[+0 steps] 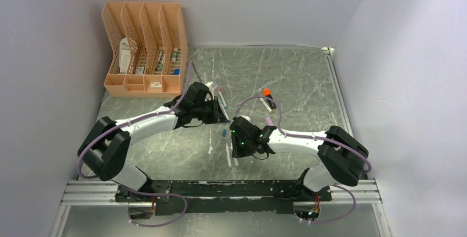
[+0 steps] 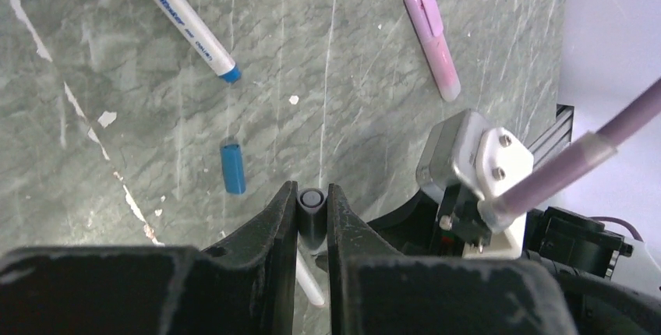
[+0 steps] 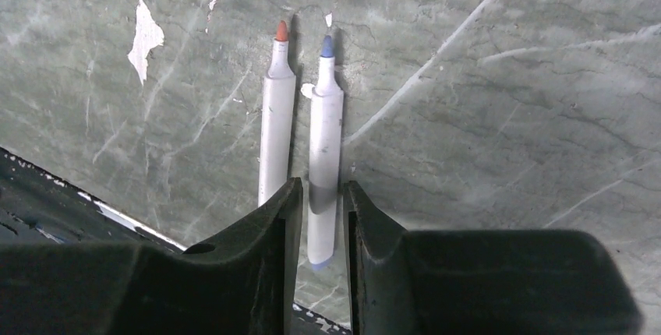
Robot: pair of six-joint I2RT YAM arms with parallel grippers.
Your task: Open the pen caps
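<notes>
My left gripper (image 2: 310,188) pinches a grey cap (image 2: 312,214) end-on, fingers pressed to its sides. A white barrel (image 2: 309,284) shows below it; they are not joined. I judge this grip carries the pulled-off cap away to let it go.

My right gripper (image 3: 323,187) straddles a blue-tipped pen (image 3: 326,125) lying flat on the table (image 3: 483,117), jaws slightly parted with a sliver of gap on each side. It lies beside an orange-tipped pen (image 3: 275,117) near the table's near edge, probably to keep bared pens together.

Further out, a loose blue cap (image 2: 232,167) lies mid-table. A pink highlighter (image 2: 433,54) and an orange cap (image 1: 266,92) toward the far edge look unopened.
</notes>
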